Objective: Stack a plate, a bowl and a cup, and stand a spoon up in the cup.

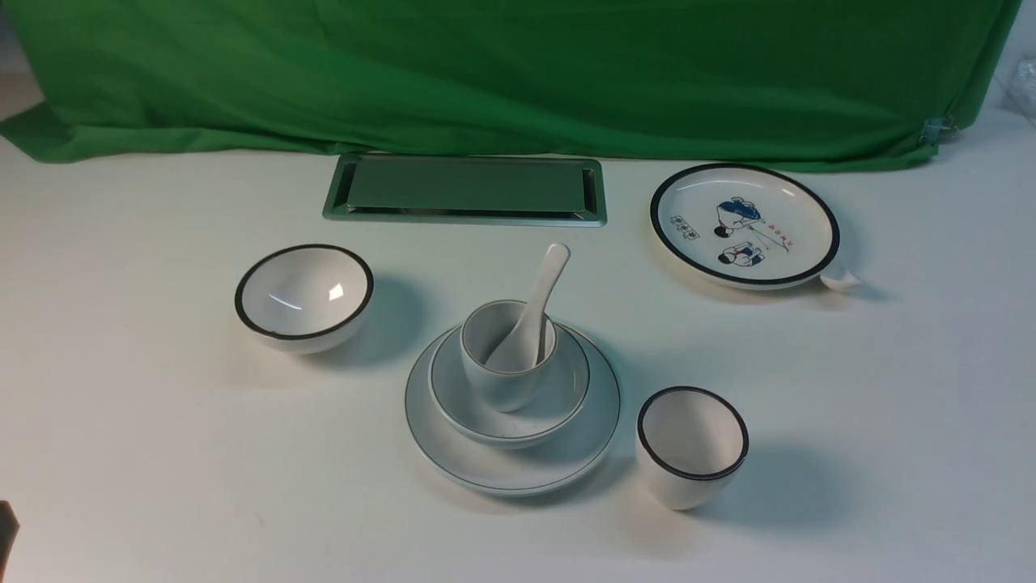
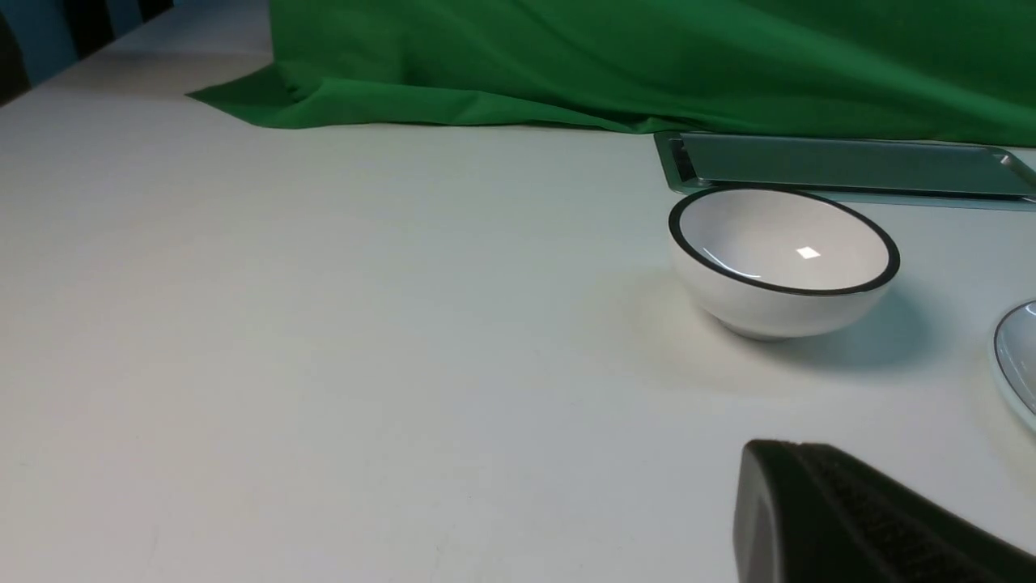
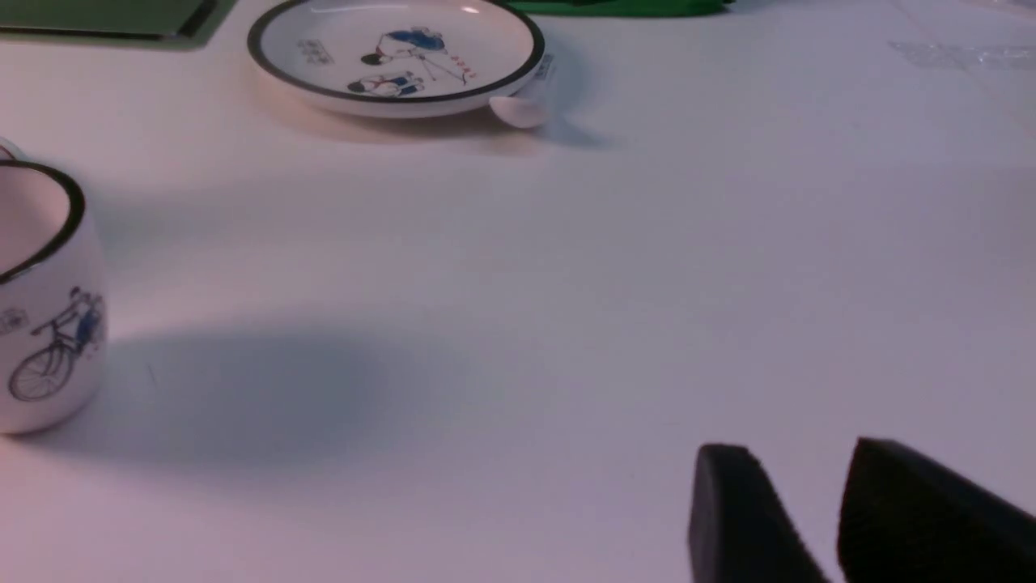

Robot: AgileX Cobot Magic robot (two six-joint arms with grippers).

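The plain white plate (image 1: 571, 453) lies at the table's middle front. The shallow thin-rimmed bowl (image 1: 560, 397) sits on it, and the small pale-rimmed cup (image 1: 500, 387) stands in the bowl. The white spoon (image 1: 544, 295) stands in the cup, with its handle leaning up and back to the right. The plate's edge also shows in the left wrist view (image 2: 1016, 356). My left gripper shows only one dark finger (image 2: 817, 502), low over bare table and away from the stack. My right gripper (image 3: 809, 465) has its jaws slightly apart, is empty, and is over bare table.
A deep black-rimmed bowl (image 1: 303, 295) stands to the left. A black-rimmed cup (image 1: 690, 445) with a bicycle print stands right of the stack. The cartoon plate (image 1: 745, 223) lies at the back right with a small white piece (image 1: 842, 280) beside it. A metal tray (image 1: 465, 190) sits before the green cloth (image 1: 518, 73).
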